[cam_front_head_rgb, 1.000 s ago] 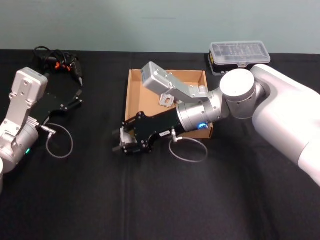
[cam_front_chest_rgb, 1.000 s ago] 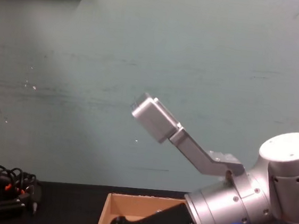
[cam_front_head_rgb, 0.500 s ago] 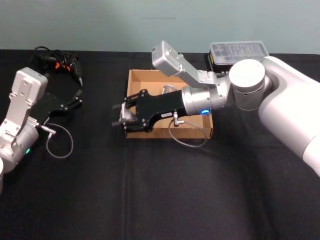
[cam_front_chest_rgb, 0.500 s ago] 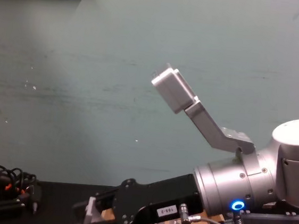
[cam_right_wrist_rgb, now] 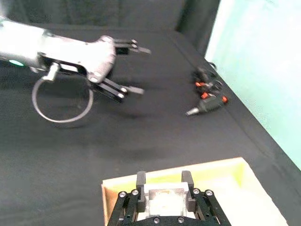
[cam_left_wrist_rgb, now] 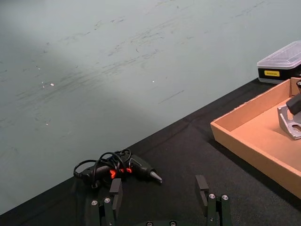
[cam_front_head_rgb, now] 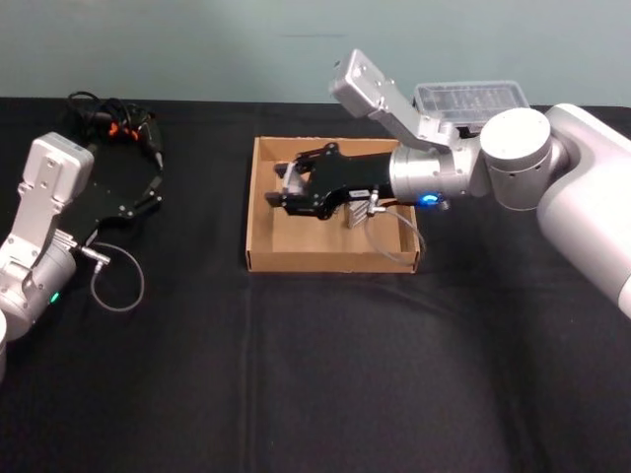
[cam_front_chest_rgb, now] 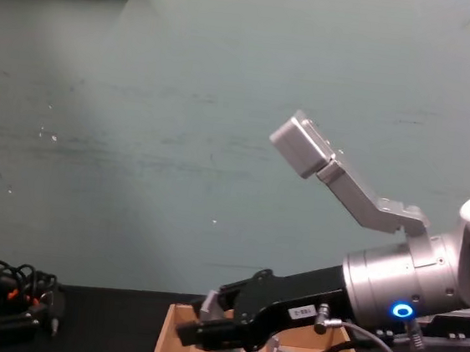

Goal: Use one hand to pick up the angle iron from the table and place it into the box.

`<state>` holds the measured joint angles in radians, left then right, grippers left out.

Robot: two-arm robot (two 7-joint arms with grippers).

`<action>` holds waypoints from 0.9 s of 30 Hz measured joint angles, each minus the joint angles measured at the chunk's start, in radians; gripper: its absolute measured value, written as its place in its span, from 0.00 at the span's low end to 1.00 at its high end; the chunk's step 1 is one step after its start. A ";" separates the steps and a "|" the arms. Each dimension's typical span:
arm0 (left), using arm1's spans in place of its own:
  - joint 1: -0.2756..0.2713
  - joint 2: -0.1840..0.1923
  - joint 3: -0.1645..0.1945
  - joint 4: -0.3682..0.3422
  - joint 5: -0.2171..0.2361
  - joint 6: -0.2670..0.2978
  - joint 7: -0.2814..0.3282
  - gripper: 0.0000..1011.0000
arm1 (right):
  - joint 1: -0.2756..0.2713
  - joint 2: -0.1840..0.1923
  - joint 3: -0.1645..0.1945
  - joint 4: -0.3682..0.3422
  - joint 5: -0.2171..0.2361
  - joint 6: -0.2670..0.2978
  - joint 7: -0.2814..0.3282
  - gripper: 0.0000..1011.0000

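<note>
On the table (cam_front_head_rgb: 315,374) the box (cam_front_head_rgb: 330,261) sits centre, and the right gripper (cam_front_head_rgb: 283,187) hangs above its left rear part, jaws clamped on the angle iron (cam_right_wrist_rgb: 162,200), which shows between the fingers. A second bracket (cam_left_wrist_rgb: 289,123) lies on the box floor just beside the gripper. To finish well, I would lower toward bare cardboard clear of that bracket and the left wall, part the jaws only when the iron is near the floor, then lift straight up. The left gripper (cam_left_wrist_rgb: 159,188) rests at the table's left, jaws apart.
</note>
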<state>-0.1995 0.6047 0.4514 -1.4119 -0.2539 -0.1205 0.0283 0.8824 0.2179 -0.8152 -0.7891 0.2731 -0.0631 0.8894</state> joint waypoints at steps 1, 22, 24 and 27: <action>0.000 0.000 0.000 0.000 0.000 0.000 0.000 1.00 | 0.001 0.003 0.005 0.002 -0.006 0.012 -0.010 0.45; 0.000 0.000 0.000 0.000 0.000 0.000 0.000 1.00 | 0.015 -0.025 0.006 0.070 -0.083 0.083 -0.005 0.45; 0.000 0.000 0.000 0.000 0.000 0.000 0.000 1.00 | 0.015 -0.027 0.006 0.075 -0.086 0.084 -0.002 0.45; 0.000 0.000 0.000 0.000 0.000 0.000 0.000 1.00 | 0.015 -0.033 0.008 0.082 -0.093 0.086 0.001 0.45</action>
<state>-0.1995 0.6047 0.4513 -1.4120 -0.2539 -0.1205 0.0283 0.8975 0.1853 -0.8075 -0.7073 0.1799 0.0229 0.8903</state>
